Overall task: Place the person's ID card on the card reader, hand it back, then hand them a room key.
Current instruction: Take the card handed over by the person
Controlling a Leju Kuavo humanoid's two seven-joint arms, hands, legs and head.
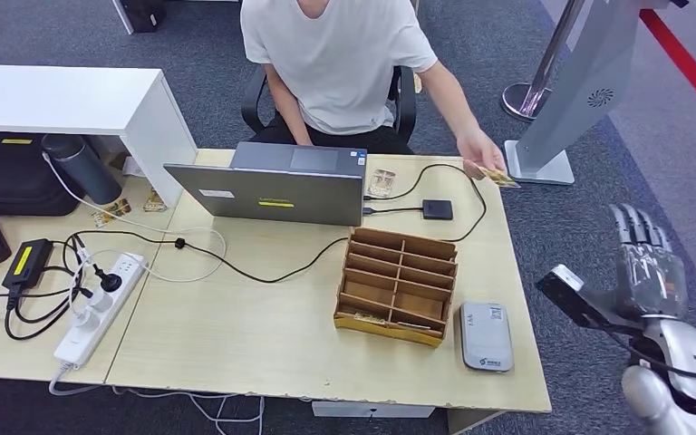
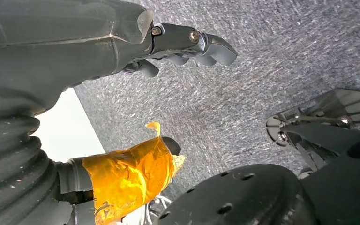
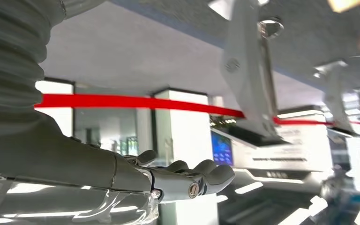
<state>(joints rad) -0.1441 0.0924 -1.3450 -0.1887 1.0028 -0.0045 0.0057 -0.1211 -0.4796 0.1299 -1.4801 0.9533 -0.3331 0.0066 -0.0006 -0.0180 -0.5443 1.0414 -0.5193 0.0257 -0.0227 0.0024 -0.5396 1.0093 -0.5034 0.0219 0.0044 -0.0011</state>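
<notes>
The person's hand [image 1: 480,152] is offering the ID card [image 1: 500,178] over the worktop's [image 1: 263,335] far corner, so the empty, open-fingered right robot hand [image 1: 645,258] should be reaching in level beneath it.

No legible text. Yellow label on laptop lid [image 1: 275,203], white sticker beside it, print on grey card reader [image 1: 486,336]: all too small to read.

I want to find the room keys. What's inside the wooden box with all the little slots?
The wooden box slots mostly look empty. Card-like things show along the front row, near the grey card reader. Dividers hide the slot bottoms.
</notes>
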